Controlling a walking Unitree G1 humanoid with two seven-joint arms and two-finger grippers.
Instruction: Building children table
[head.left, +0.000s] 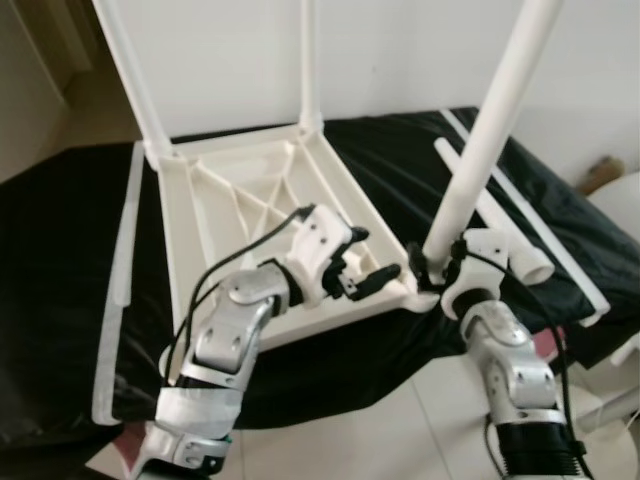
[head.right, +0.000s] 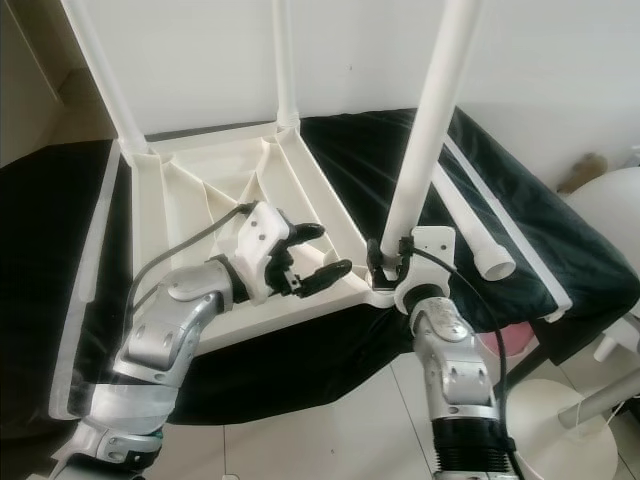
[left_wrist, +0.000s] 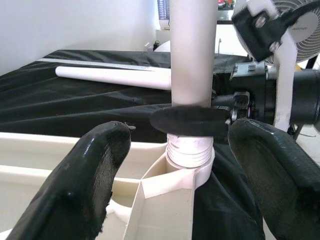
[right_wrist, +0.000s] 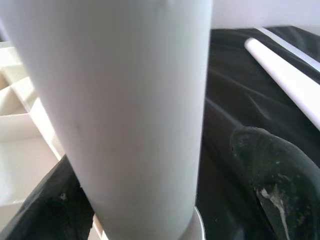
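Left eye view: right pincer (head.left: 432, 268) is open around the white leg (head.left: 487, 140) at the upturned tabletop's (head.left: 240, 200) near corner on the black-covered worktop (head.left: 60, 260); left pincer (head.left: 365, 262), fingers spread, holds nothing.

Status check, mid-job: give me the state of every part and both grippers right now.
Tabletop: upside down on the black cloth.
Two far legs: standing in their corners.
Third leg: upright at the near corner socket, thread still showing.
Fourth leg: lying loose on the cloth.
Right gripper: open around the third leg.
Left gripper: open beside the socket.
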